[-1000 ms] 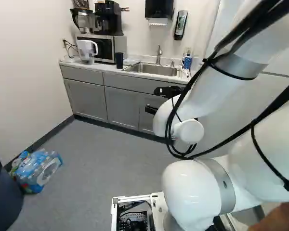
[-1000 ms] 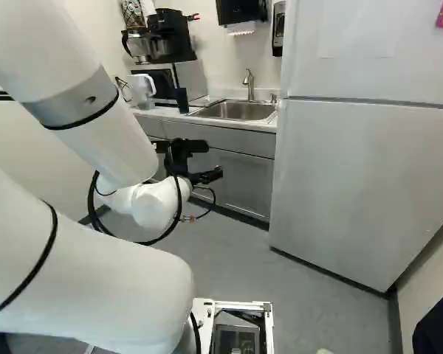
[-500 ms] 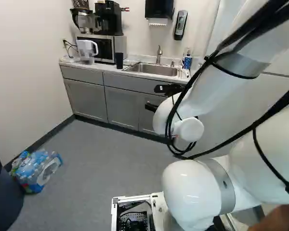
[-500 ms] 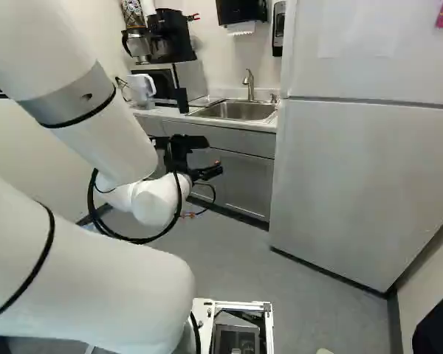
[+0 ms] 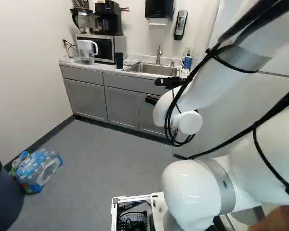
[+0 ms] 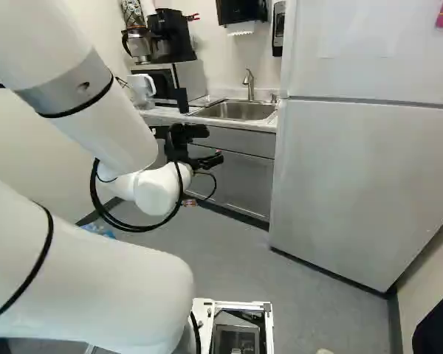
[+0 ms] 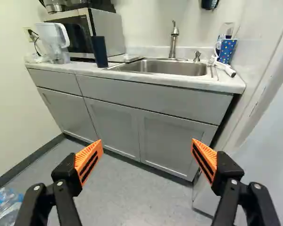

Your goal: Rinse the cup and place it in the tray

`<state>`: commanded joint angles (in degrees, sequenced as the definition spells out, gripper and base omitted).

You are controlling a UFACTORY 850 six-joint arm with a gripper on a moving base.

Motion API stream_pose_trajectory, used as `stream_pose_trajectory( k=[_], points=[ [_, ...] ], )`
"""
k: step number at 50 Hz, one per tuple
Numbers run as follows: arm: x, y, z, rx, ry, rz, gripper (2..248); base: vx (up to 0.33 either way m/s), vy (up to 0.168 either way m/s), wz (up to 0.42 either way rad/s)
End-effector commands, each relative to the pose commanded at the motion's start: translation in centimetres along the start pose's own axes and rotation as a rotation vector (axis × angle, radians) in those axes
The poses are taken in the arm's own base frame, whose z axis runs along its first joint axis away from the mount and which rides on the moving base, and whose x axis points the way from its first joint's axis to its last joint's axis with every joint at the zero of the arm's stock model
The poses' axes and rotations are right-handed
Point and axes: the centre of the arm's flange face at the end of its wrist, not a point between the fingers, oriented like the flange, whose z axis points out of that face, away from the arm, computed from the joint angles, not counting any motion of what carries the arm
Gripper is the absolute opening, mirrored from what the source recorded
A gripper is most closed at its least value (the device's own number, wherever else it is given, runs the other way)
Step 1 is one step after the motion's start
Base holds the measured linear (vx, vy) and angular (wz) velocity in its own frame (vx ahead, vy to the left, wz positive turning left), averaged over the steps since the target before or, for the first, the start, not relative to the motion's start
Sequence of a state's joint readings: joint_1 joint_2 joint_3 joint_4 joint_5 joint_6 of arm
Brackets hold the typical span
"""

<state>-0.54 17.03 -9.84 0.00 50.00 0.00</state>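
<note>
Right base view: our pincer (image 6: 215,144) has risen beside the cabinets, jaws apart

Against the pictures from half a second and a second ago, we see the pincer and the end of our arm (image 6: 159,188) sitting higher against the joint at the foot of the views. Both base views show the lift, and the black cable loop has come up along with the arm. Our base has not moved; counter, fridge (image 6: 354,184) and floor lie where they lay.

Looking along the pincer (image 7: 146,141) in the wrist view, we find its two orange pads (image 7: 89,160) well apart, with no object between them. Straight ahead of it are the grey cabinet doors (image 7: 170,141), and above those the counter (image 7: 155,81) with the sink (image 7: 165,68) and its tap (image 7: 173,42).

The dark cup (image 7: 99,52) stands upright on that counter, ahead of the pincer and well apart from it, near the sink and in front of the microwave (image 7: 108,33). It has not shifted on the counter, and neither has the clear jug (image 7: 54,40) near it. At the sink's other end, also ahead of our pincer, we see a blue patterned cup (image 7: 226,51) with items standing in it and a white-handled brush (image 7: 226,69) lying near it. The fridge is off to one side of the pincer; the pack of bottles (image 7: 4,202) is on the floor to the other.
</note>
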Motion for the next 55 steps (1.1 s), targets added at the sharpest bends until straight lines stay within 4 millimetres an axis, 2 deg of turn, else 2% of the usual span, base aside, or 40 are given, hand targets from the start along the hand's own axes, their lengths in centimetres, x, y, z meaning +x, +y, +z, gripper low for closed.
stream_pose_trajectory(
  k=[55],
  points=[
    [7.0, 0.0, 4.0, 0.0, 0.125, 0.0, 247, 0.0, 0.0, 0.0]
  ],
)
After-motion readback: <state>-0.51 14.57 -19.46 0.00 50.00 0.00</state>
